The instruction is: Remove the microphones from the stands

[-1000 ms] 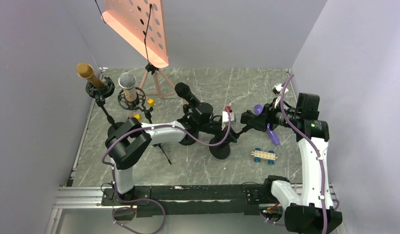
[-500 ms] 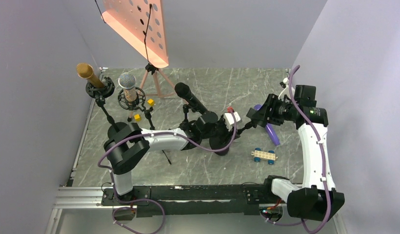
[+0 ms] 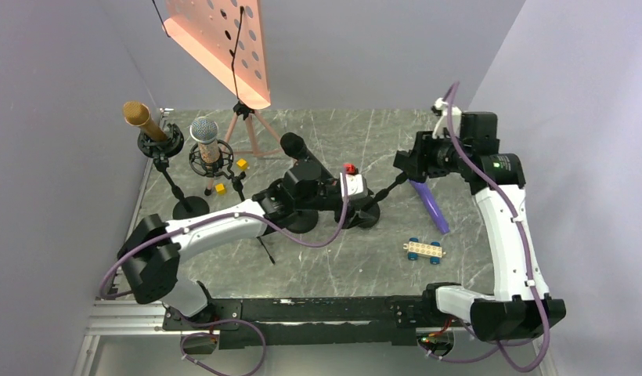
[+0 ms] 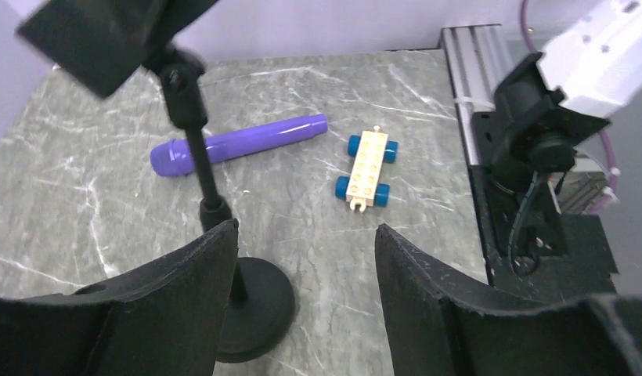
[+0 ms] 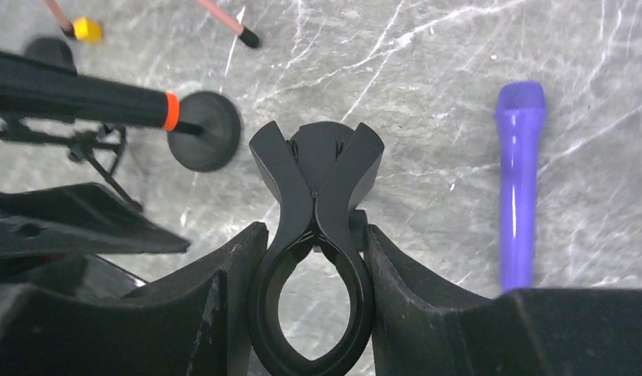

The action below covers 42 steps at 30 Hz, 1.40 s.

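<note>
Right gripper (image 5: 312,235) pinches the black plastic clip (image 5: 316,168) atop the stand (image 4: 196,149); the clip's oval ring holds nothing. Left gripper (image 4: 306,258) hangs spread wide just beside the stand's thin pole and round base. The purple microphone (image 5: 519,196), a smooth cylinder, lies flat on the grey, white-veined marble table (image 5: 427,70), apart from the clip. Plain pale walls (image 3: 59,157) surround it.

A grey marbled surface (image 3: 380,133), veined in white, with a purple microphone (image 4: 238,145) and a cream toy car (image 4: 366,167) on blue wheels. The black microphone (image 5: 75,98) is ringed in orange; the clip (image 5: 316,196) is black. Also pictured: a gold microphone (image 3: 139,117), a silver-mesh microphone (image 3: 204,131) and a salmon-orange perforated music stand (image 3: 216,35).
</note>
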Motion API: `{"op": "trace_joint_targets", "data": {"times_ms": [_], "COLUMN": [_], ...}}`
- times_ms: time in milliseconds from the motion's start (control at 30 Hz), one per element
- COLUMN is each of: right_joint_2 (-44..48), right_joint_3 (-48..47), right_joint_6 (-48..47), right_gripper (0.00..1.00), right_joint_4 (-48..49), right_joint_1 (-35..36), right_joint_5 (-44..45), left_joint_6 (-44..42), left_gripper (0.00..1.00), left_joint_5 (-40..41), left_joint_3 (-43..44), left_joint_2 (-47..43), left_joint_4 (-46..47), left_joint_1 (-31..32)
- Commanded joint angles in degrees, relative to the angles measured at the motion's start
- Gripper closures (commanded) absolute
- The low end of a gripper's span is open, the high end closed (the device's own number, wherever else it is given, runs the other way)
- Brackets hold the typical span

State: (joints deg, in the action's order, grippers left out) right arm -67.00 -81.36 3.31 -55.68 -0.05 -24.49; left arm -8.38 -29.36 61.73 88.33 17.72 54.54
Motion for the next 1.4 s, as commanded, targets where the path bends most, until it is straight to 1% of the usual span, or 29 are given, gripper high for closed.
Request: {"op": "trace_joint_targets", "data": {"times_ms": [0,200,333,400,533,633,733,833,933,1067,1167,1267,1367], "right_joint_2": [-1.2,-7.1,-10.0,-11.2,-13.9,-16.7,-20.3,-24.3,-27.0,-31.2,-34.6,-35.2,-33.3], "right_joint_3": [-3.3,-9.9,-9.8,-8.6,-4.7,-4.5,-8.3,-14.7,-17.6,-19.2,-23.3,-26.2,-25.6], "right_joint_6": [-9.0,-14.2,-14.1,-13.2,-9.9,-8.0,-7.3,-7.4,-7.3,-5.5,-5.2,-5.5,-5.7], "right_gripper": [1.0,1.0,1.0,1.0,1.0,1.0,1.0,1.0,1.0,1.0,1.0,1.0,1.0], "right_joint_4": [1.6,-2.8,-4.1,-3.8,0.3,3.8,6.3,8.2,11.6,16.1,16.5,16.0,17.1], "right_joint_1": [7.8,13.3,15.6,16.0,16.1,16.0,16.0,15.8,15.1,13.7,12.3,11.5,10.9], "right_joint_5": [10.3,20.8,23.4,23.7,24.3,23.5,23.5,24.3,24.3,24.2,22.4,20.9,19.1], "left_joint_6": [-7.8,-10.4,-10.5,-11.2,-15.1,-16.5,-18.0,-21.6,-24.3,-24.2,-24.2,-25.2,-26.1], "left_gripper": [0.32,0.34,0.35,0.35,0.35,0.34,0.34,0.34,0.33,0.33,0.33,0.33,0.32], "left_joint_5": [-7.2,-9.8,-8.6,-8.3,-6.3,-5.4,-5.0,-4.8,-3.8,-2.5,-1.5,-0.6,-0.2], "left_joint_3": [3.0,6.6,8.8,10.2,13.0,14.1,15.9,17.7,17.3,17.2,17.2,17.0,16.7], "left_joint_2": [-4.7,-9.2,-11.9,-13.6,-17.3,-20.2,-22.4,-24.1,-25.7,-27.1,-27.9,-28.5,-28.9], "left_joint_4": [-8.7,-13.3,-14.2,-15.6,-20.7,-22.4,-24.9,-29.0,-31.3,-33.1,-34.0,-34.7,-35.2], "left_joint_1": [-1.1,-1.7,-1.4,-1.1,-0.1,-0.1,0.0,0.2,0.2,0.1,0.2,0.2,0.0]}}
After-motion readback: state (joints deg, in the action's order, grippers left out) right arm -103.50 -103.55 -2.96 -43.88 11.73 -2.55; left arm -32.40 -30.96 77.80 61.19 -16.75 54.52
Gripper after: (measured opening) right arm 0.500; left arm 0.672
